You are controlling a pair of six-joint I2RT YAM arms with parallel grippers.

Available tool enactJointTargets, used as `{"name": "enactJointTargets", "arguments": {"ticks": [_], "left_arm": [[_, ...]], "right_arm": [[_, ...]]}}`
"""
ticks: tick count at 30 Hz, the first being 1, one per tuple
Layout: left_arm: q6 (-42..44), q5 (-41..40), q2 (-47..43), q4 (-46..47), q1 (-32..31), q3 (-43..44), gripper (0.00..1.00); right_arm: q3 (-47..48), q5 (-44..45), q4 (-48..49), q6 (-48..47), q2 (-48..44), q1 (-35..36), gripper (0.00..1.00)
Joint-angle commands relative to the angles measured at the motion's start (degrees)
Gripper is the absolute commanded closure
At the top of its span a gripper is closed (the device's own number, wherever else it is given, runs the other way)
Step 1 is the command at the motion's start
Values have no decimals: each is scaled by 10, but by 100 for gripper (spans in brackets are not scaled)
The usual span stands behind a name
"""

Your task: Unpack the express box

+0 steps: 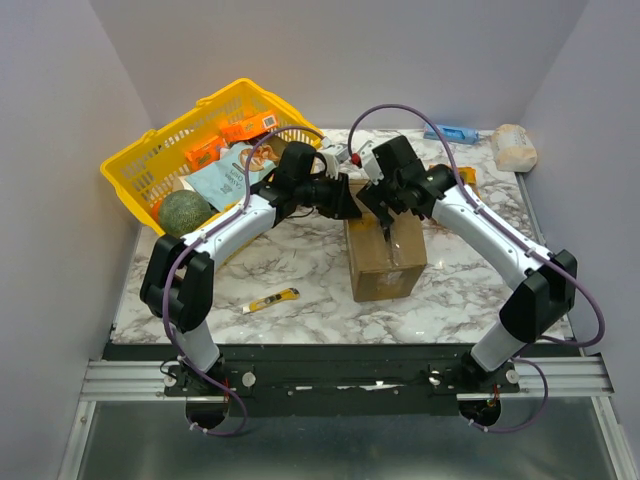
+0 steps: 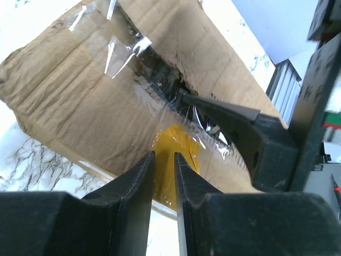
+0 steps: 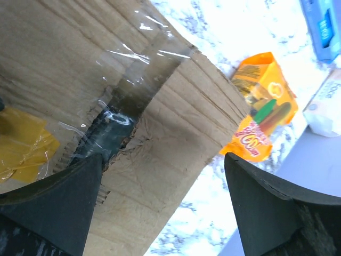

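Our box (image 1: 385, 255) stands mid-table on marble (image 1: 300, 258), grey walls around. The right gripper (image 3: 162, 157) is spread wide over its torn taped seam. The left gripper (image 2: 164, 154) is narrowed to a slit, gripping nothing. The left wrist view shows a right finger (image 2: 224, 111) in that seam. Only the top view shows the basket (image 1: 125, 185).

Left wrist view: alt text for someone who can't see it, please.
The left gripper, fingers nearly closed, points at a yellow sticker under clear tape on the express box. One finger of the right gripper has its tip at the box's torn seam.
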Motion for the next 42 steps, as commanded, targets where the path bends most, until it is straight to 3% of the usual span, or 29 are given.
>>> {"name": "enactJointTargets", "arguments": {"ticks": [1,12,27,30,35,40,42], "left_arm": [[25,-55,24,-88,4,-32,68],[31,-57,30,-89,-2,-29,68],[39,-59,31,-96,-6,-22,67],[45,-55,31,-96,-9,-22,67],[53,-42,35,-98,-10,-14,65],[57,-31,35,-89,-12,-7,63],[68,-19,27,-85,-12,2,60]], "right_arm": [[38,92,-48,-61,-22,-24,0],[81,111,-84,-83,-28,-24,0],[43,90,-110,-96,-85,-107,0],[9,50,-92,-88,-92,-150,0],[-51,-117,-61,-57,-92,-237,0],[-65,-253,-44,-50,-98,-251,0],[-48,-267,-41,-49,-98,-250,0]]}}
